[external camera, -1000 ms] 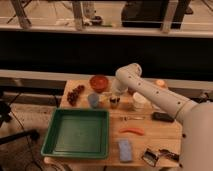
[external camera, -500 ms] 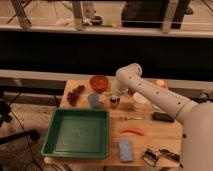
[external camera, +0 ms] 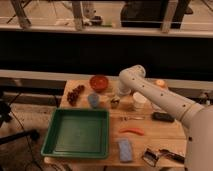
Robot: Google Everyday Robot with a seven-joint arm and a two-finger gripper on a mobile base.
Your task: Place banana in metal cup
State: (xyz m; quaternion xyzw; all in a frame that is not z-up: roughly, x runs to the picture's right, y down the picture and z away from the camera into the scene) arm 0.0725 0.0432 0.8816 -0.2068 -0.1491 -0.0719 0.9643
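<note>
Gripper (external camera: pixel 118 96) low over the metal cup (external camera: pixel 115 103), mid-tabletop (external camera: pixel 146 141).
Nearest, a green tray (external camera: pixel 75 154) shows only its own floor; beside it lie a blue pad (external camera: pixel 125 149) and an orange-red curved piece (external camera: pixel 131 131). Behind that, a pale thin shape, seemingly a fork (external camera: pixel 131 118), lies flat, apart from the cup. The metal cup stands between a blue-grey cup (external camera: pixel 93 100) and a white container (external camera: pixel 139 100); what it holds, and how the fingers stand, I cannot tell. Farthest, a red bowl (external camera: pixel 99 82).
</note>
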